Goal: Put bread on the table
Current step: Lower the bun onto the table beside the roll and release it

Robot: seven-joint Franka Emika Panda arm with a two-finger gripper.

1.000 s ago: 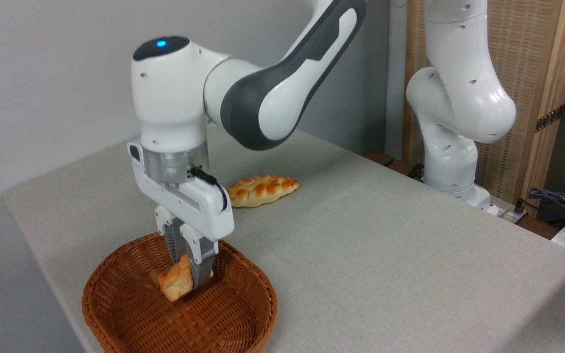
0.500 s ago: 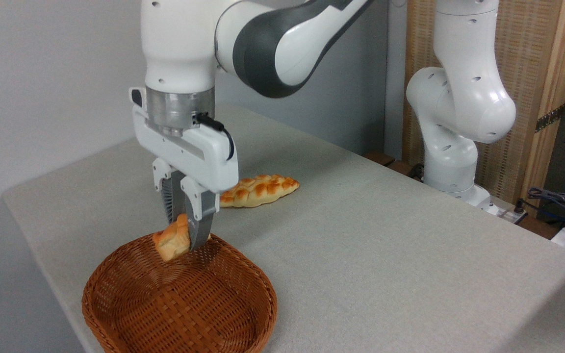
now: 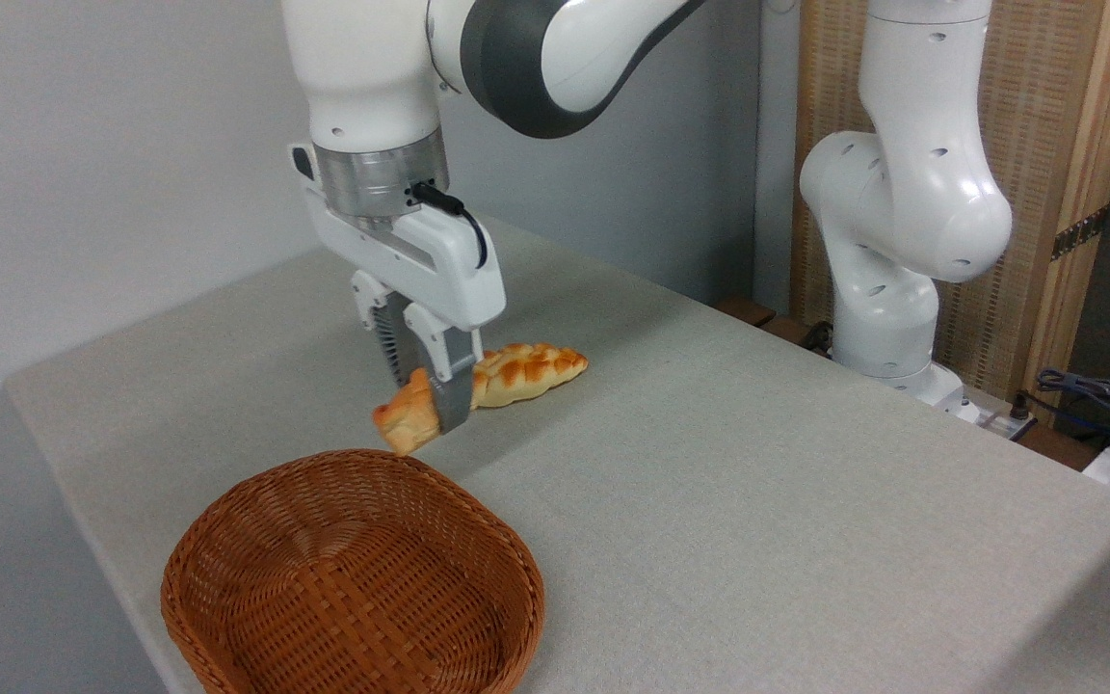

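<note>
The bread [image 3: 405,420], a small golden-orange bun, hangs tilted in the air above the far rim of the wicker basket. My gripper [image 3: 432,410] points down and is shut on it, with the near finger [image 3: 454,395] covering the bun's right side. The table [image 3: 757,501] is a large flat surface under light grey-beige cloth. The bun is clear of both the cloth and the basket.
An empty brown wicker basket [image 3: 353,578] stands at the table's near left corner. A longer braided loaf [image 3: 531,371] lies on the cloth just behind and right of my gripper. The arm's white base [image 3: 887,299] rises at the far right edge, with cables [image 3: 1104,400] beyond.
My gripper has lifted the bun up out of the basket and carried it right and toward the back, over the basket's far rim. The basket now holds nothing.
</note>
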